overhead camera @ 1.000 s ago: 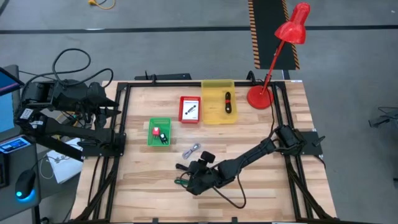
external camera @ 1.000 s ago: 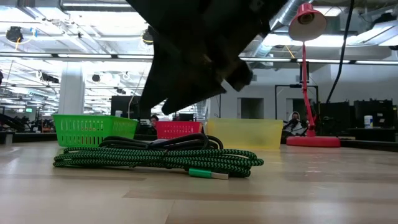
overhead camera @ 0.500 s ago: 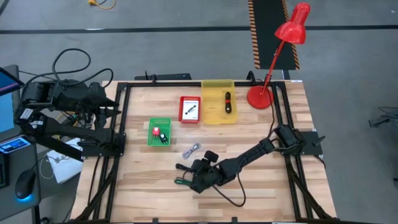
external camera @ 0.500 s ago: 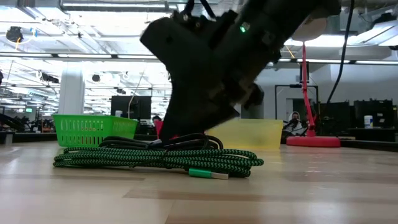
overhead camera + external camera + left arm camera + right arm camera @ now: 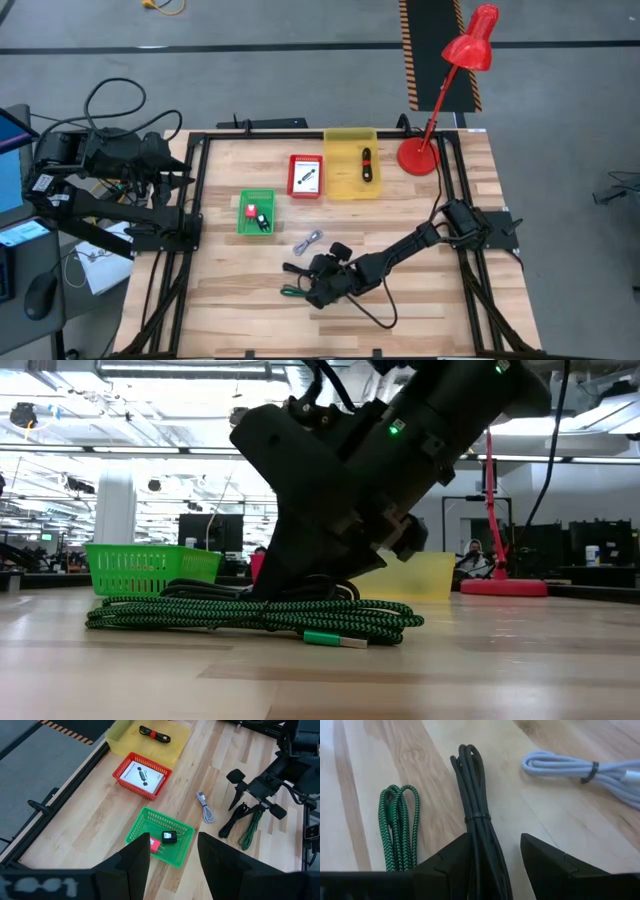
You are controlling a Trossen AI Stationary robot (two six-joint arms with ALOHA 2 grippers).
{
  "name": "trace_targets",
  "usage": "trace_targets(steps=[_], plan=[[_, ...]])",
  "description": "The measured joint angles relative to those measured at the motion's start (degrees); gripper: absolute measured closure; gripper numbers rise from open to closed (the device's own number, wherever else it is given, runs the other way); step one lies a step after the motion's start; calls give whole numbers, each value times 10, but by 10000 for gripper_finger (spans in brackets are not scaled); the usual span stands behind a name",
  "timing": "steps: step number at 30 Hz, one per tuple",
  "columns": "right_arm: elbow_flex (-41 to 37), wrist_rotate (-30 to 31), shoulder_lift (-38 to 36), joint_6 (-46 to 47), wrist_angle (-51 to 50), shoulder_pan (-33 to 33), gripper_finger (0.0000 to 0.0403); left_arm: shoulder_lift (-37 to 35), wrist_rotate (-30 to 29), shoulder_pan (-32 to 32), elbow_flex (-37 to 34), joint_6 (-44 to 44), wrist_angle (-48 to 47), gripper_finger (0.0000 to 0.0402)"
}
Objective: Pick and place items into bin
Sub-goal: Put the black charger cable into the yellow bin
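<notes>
Fingers [image 5: 465, 862] of right gripper [image 5: 492, 870] straddle black cable bundle [image 5: 479, 827] beside green cable [image 5: 397, 827].

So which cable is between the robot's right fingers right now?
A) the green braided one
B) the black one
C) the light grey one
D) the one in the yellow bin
B: in the right wrist view the black cable bundle runs straight between the right gripper's open fingers, while the green braided cable lies off to one side and the light grey cable lies farther away.
</notes>
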Motion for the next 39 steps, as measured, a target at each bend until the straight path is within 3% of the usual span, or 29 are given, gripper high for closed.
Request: trace_targets(steps=[15, 31, 39], plan=[[-5, 0, 0, 10, -5, 0, 239, 0, 0, 0, 0, 0, 0, 248], [-4, 2, 0, 10, -4, 0, 340, 0, 0, 0, 0, 0, 0, 248], [-4, 0, 0, 5, 18, 0, 349, 0, 0, 0, 0, 0, 0, 248]])
